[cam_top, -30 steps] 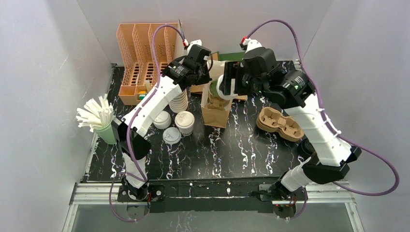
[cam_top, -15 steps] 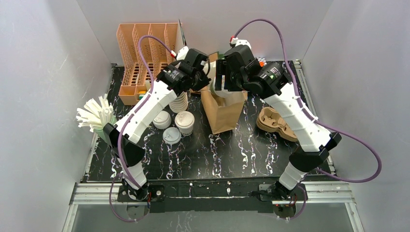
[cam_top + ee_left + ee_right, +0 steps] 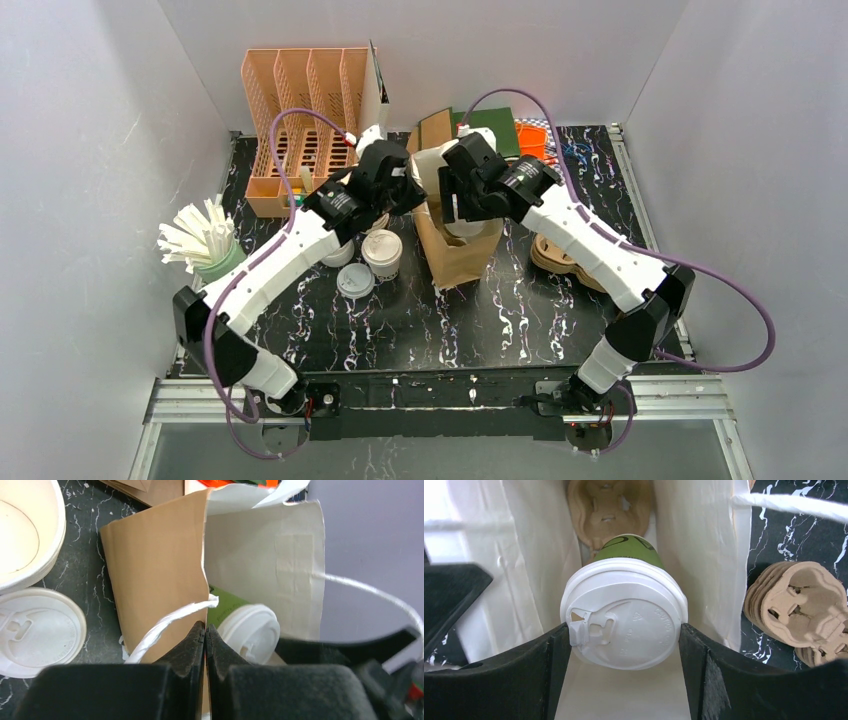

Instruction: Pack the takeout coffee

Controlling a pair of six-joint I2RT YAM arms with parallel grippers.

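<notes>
Only the R jaws have dropped since 1 s ago. R jaws brought the green takeout coffee (image 3: 626, 547) down into the mouth of the paper bag (image 3: 462, 255), and the L elbow swung out toward 8 o'clock.

Nearest on the tabletop (image 3: 420, 320), at the bag's 9 o'clock, is 1 white-lidded cup (image 3: 383, 250) w/ 2 more white lids (image 3: 355, 282) beside it; can't tell if those cap cups. The bag stands upright mid-tabletop, w/ a stack of pulp carriers (image 3: 565, 255) at its 3 o'clock.

L jaws are pinched tight on the bag's rim, just beside a white twisted handle (image 3: 170, 620). R jaws stand wide, clamped on the coffee's sip lid (image 3: 624, 630) at 9 and 3 o'clock. The coffee hangs inside the bag, above 1 carrier (image 3: 606, 502) on the bag floor.

Farther back: straws (image 3: 195, 235) at 9 o'clock, orange file rack (image 3: 300, 100) at 11 o'clock.
</notes>
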